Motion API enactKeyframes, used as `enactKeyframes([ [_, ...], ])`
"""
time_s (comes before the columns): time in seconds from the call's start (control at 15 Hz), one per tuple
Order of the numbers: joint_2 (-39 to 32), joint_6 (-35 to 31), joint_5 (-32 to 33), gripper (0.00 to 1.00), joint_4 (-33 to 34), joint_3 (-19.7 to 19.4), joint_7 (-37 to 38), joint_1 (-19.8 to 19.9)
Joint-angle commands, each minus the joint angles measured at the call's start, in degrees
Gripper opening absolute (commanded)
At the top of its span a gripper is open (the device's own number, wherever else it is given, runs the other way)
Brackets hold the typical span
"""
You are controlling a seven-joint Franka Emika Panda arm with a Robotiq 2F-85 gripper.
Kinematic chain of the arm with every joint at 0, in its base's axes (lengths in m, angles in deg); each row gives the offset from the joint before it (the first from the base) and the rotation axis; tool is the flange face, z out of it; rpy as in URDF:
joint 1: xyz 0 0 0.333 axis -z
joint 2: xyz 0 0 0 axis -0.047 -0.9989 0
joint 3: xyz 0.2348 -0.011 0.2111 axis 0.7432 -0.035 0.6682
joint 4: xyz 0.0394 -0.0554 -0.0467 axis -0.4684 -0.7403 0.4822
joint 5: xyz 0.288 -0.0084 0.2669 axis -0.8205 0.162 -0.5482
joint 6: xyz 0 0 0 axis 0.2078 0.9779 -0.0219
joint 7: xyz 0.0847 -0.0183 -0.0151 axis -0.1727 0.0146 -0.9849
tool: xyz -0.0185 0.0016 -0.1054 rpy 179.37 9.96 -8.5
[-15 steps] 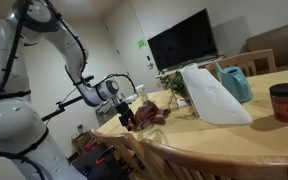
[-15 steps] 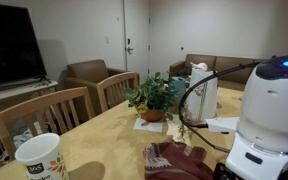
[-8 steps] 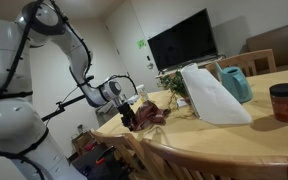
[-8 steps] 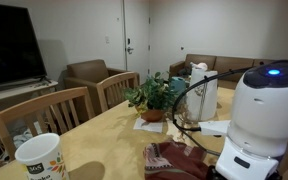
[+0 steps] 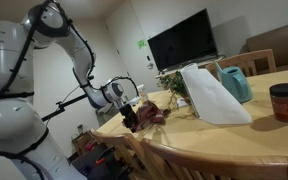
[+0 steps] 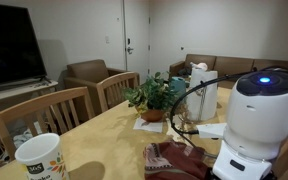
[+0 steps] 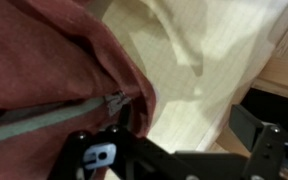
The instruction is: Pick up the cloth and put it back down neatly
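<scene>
The claw (image 5: 131, 117) hangs low at one corner of the desk (image 5: 234, 135). Its jaws are spread wide and nothing is clamped between them. The cloth (image 5: 155, 112) lies crumpled on the desk right against the claw, on the side toward the plant (image 5: 172, 82). This exterior view does not show whether a fingertip touches the fabric.

In the wrist view the cloth (image 7: 44, 70) fills the picture above and to the left of the claw's black body. Its maroon folds are crossed by a pale stripe, and its edge runs just ahead of the claw. Bare, pale desk (image 7: 219, 50) lies to the right of that edge.

Past the cloth and farther from the claw stands the plant. Beyond it a large white sheet (image 5: 212, 95) rises at a tilt, with a teal jug (image 5: 235, 83) just behind it. A jar with a black lid (image 5: 284, 102) sits well apart from the claw, at the far end of the desk. A dark television (image 5: 182, 40) stands behind them all.

In an exterior view the cloth (image 6: 174, 160) lies bunched on the desk in front of the plant (image 6: 154, 97). It is partly covered by the arm's white housing (image 6: 259, 120), and the claw is out of the picture. A paper cup (image 6: 39, 158) stands well apart from the cloth, near the wooden chairs (image 6: 39, 118).
</scene>
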Motion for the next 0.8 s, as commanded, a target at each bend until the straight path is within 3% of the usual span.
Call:
enactKeyframes([
  [0.0,-0.5,1.4,2.0,1.00,1.3,-0.5,2.2,-0.5],
  [0.13,-0.7,1.3,2.2,1.00,1.4,-0.5,2.3,-0.4],
  [0.2,-0.7,1.2,2.3,0.83,1.4,-0.4,2.2,-0.3],
  [0.27,-0.7,1.1,2.4,0.74,1.4,-0.4,2.3,-0.3],
  [0.73,-0.6,1.4,1.9,0.20,1.3,0.0,2.2,-0.2],
])
